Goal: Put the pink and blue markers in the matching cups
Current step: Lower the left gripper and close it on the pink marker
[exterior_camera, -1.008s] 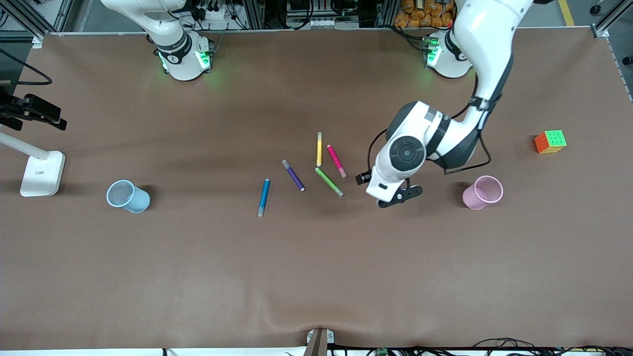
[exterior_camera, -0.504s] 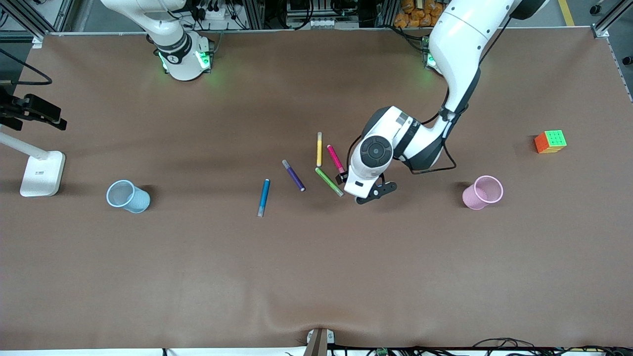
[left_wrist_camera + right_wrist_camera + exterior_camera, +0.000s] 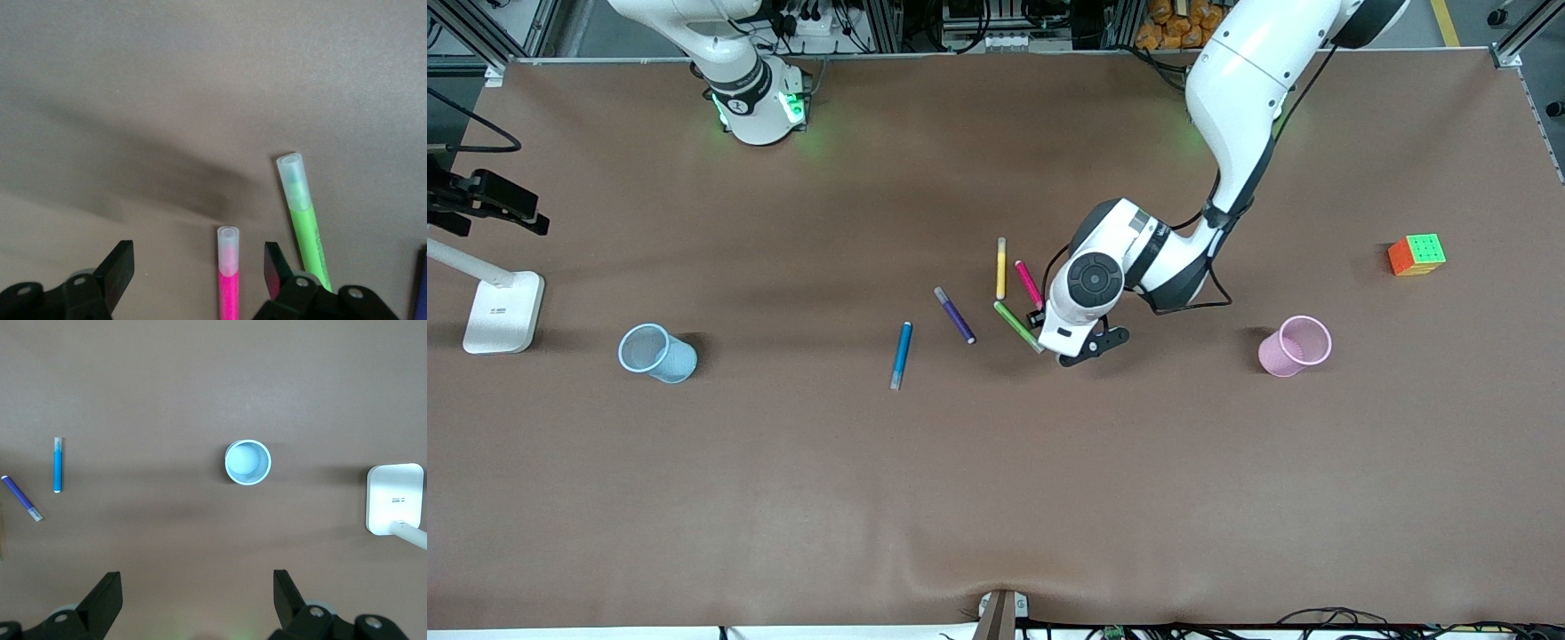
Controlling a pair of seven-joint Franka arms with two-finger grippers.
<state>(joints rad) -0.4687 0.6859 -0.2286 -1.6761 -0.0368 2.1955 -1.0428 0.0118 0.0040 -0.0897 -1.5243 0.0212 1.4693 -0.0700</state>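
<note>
The pink marker (image 3: 1029, 284) lies on the table beside the yellow and green pens. In the left wrist view its pale end (image 3: 227, 248) lies between the spread fingers of my left gripper (image 3: 198, 270), which is open and low over it, touching nothing. The left gripper (image 3: 1042, 318) hides that end in the front view. The blue marker (image 3: 902, 354) lies apart, toward the right arm's end. The light blue cup (image 3: 656, 353) stands upright still closer to that end. The pink cup (image 3: 1296, 346) stands toward the left arm's end. My right gripper (image 3: 197, 593) is open and empty, high over the light blue cup (image 3: 248, 461) and the blue marker (image 3: 59, 465).
A yellow pen (image 3: 1001, 267), a green pen (image 3: 1017, 325) and a purple pen (image 3: 954, 315) lie close around the pink marker. The green pen (image 3: 303, 220) lies just outside one left finger. A colour cube (image 3: 1416, 254) sits near the left arm's end and a white stand base (image 3: 503, 311) at the right arm's end.
My left gripper has moved from just beside the pink and green markers toward the right arm's end and now sits over the pink marker's pale end. The markers and cups have not moved.
</note>
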